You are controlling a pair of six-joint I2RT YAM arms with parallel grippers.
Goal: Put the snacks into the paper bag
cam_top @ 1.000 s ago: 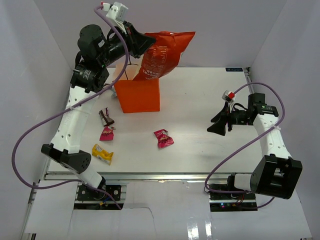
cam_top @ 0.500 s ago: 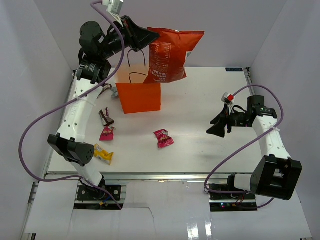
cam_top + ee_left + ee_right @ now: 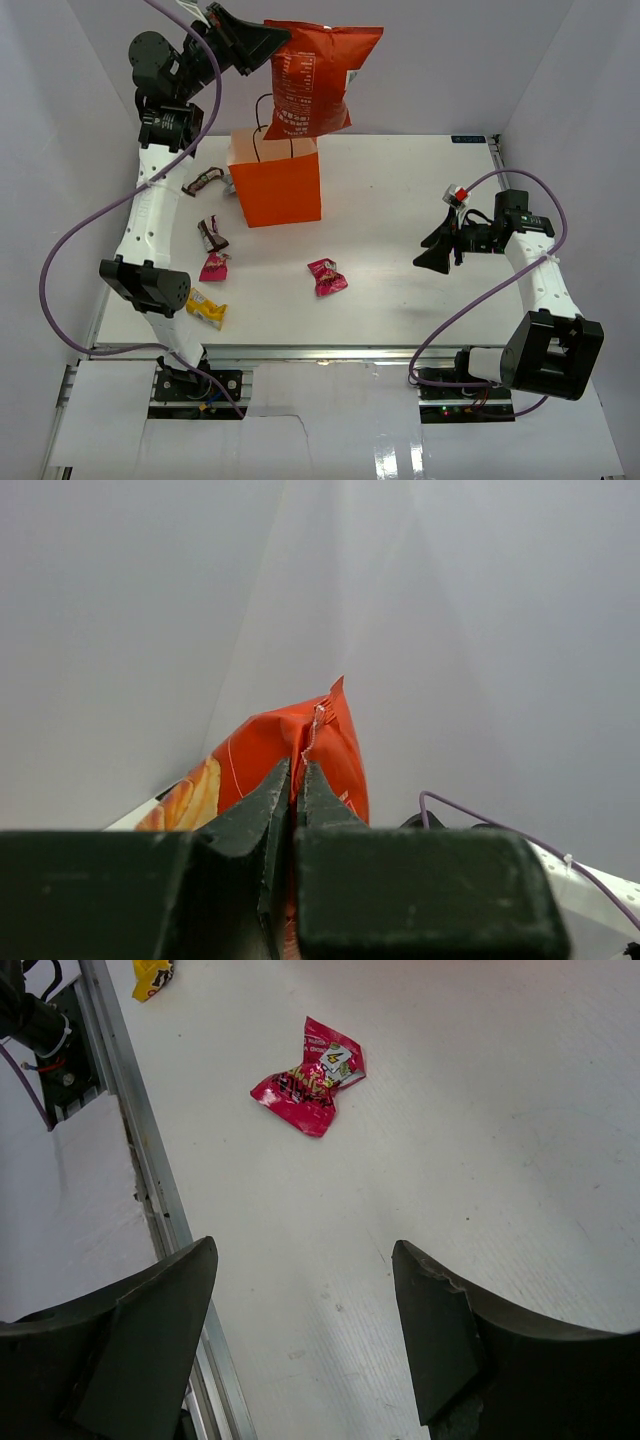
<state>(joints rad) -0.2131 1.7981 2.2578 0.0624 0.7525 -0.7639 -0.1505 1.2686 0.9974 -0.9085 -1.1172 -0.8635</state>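
Observation:
My left gripper is shut on the top edge of the large red chip bag, which hangs high above the upright orange paper bag. In the left wrist view the chip bag is pinched between the fingers. On the table lie a magenta packet, a second pink one, a yellow one, a dark brown one and another dark one. My right gripper hovers open at the right, the magenta packet ahead of it.
The white table is walled by pale panels at the back and sides. A metal rail runs along the table's near edge. A purple cable loops beside the left arm.
The left arm has swung the chip bag up and leftward, from beside the paper bag's mouth to hanging upright above it. The right arm has stayed still.

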